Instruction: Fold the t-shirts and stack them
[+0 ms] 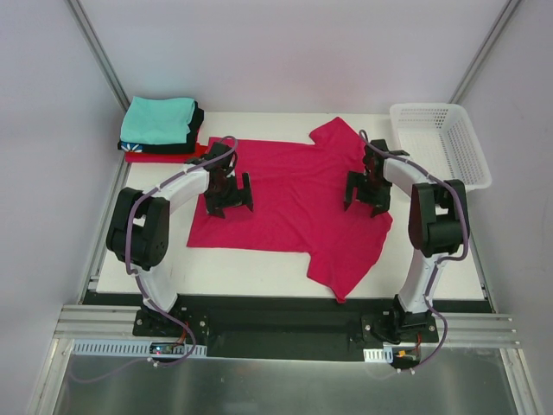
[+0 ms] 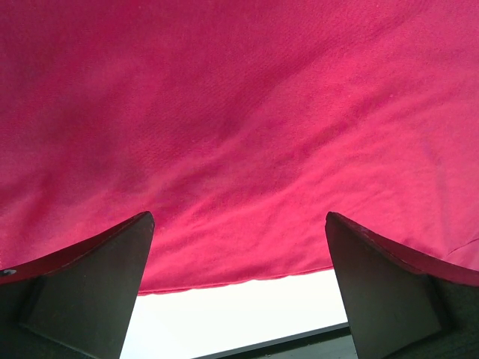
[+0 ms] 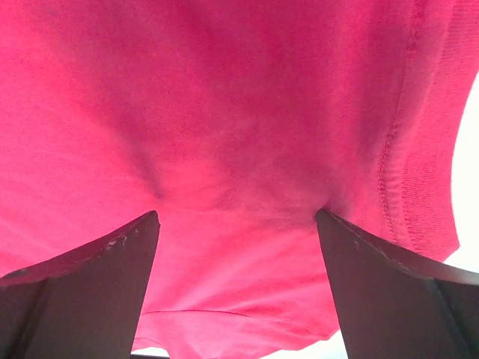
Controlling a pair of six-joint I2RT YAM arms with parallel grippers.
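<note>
On the white table (image 1: 251, 270), between pale walls (image 1: 285, 52), lies a crimson-pink t-shirt (image 1: 294, 203).

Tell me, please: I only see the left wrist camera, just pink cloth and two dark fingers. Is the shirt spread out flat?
Observer: Mostly. The crimson-pink soft cloth t-shirt lies spread open, not yet folded, on the white table.
Operator: Where is the other arm?
Observer: The right gripper is open over the shirt's right part.
Operator: Are any shirts done?
Observer: Yes. A folded stack sits at the far left corner: teal t-shirt on top, black t-shirt beneath, red t-shirt at the bottom.
</note>
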